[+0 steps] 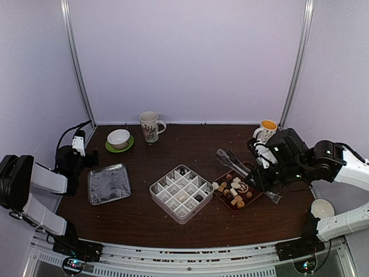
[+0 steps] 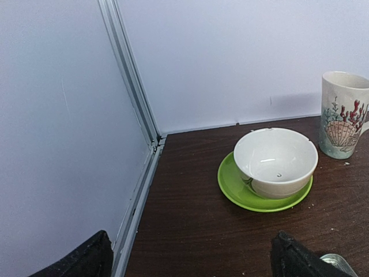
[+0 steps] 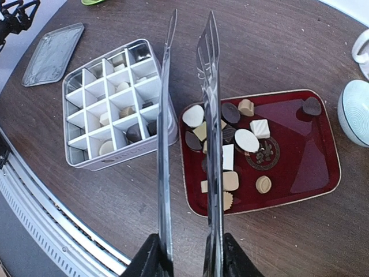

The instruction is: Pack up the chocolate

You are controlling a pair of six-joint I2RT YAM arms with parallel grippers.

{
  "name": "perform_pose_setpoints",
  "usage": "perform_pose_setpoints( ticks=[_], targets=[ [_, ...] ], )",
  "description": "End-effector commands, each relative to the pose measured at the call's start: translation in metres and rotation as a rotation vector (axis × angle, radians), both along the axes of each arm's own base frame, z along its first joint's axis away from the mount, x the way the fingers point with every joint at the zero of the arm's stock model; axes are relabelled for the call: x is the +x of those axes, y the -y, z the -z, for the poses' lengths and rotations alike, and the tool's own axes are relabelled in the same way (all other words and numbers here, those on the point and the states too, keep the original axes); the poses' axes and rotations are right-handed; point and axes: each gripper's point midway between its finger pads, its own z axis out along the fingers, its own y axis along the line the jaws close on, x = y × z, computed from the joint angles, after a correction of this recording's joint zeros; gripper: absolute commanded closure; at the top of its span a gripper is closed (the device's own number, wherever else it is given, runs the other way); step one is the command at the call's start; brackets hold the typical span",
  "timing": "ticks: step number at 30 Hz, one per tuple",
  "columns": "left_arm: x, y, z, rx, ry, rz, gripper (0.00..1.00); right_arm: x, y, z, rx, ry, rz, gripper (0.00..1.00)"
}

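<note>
The chocolate [image 1: 233, 190], small dark, tan and white pieces, lies on a red tray [image 1: 252, 201]; it also shows in the right wrist view [image 3: 230, 150] on that tray [image 3: 305, 156]. A white divided box [image 1: 179, 216] stands left of the tray, with a few pieces in its cells [image 3: 134, 134]. My right gripper [image 1: 262, 174] [image 3: 189, 254] is shut on long metal tongs [image 3: 165, 144], whose tips stand apart and empty above the gap between box and tray. My left gripper [image 1: 78, 147] [image 2: 193, 259] is open and empty at the far left.
A silver lid [image 1: 109, 183] lies left of the box. A white bowl on a green saucer [image 2: 275, 161], a shell mug [image 1: 150, 126] and a yellow-filled mug [image 1: 267, 130] stand at the back. A pale bowl [image 3: 357, 112] sits right of the tray.
</note>
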Motion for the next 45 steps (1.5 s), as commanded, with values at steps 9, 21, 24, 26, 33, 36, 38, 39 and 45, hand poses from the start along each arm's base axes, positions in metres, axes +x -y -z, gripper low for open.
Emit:
perform_pose_setpoints(
  ticks=[9, 21, 24, 26, 33, 36, 38, 39, 45],
  targets=[
    [0.002, -0.003, -0.012, -0.002, 0.052, -0.008, 0.02, 0.012, 0.037, 0.011, 0.007, 0.017, 0.203, 0.64],
    [0.002, -0.003, -0.011, -0.002, 0.05, -0.008, 0.02, 0.016, 0.037, 0.003, -0.003, -0.053, 0.245, 0.64],
    [0.001, -0.003, -0.012, -0.002, 0.051, -0.009, 0.02, 0.015, 0.04, 0.009, -0.038, -0.053, 0.229, 0.64],
    [0.002, -0.003, -0.012, -0.002, 0.051, -0.008, 0.02, 0.014, 0.038, 0.009, -0.052, -0.046, 0.194, 0.63],
    [0.001, -0.003, -0.011, -0.002, 0.05, -0.009, 0.02, 0.007, 0.043, 0.032, -0.144, -0.112, 0.141, 0.64],
    [0.001, -0.003, -0.011, -0.002, 0.05, -0.009, 0.02, 0.005, 0.044, 0.035, -0.139, -0.121, 0.122, 0.64],
    [0.001, -0.003, -0.012, -0.002, 0.052, -0.009, 0.02, 0.004, 0.04, 0.034, -0.111, -0.122, 0.108, 0.64],
    [0.001, -0.003, -0.012, -0.002, 0.051, -0.008, 0.02, 0.003, 0.039, 0.034, -0.101, -0.123, 0.105, 0.64],
    [0.001, -0.003, -0.011, -0.003, 0.051, -0.009, 0.02, 0.001, 0.047, 0.043, -0.098, -0.137, 0.134, 0.63]
  ],
)
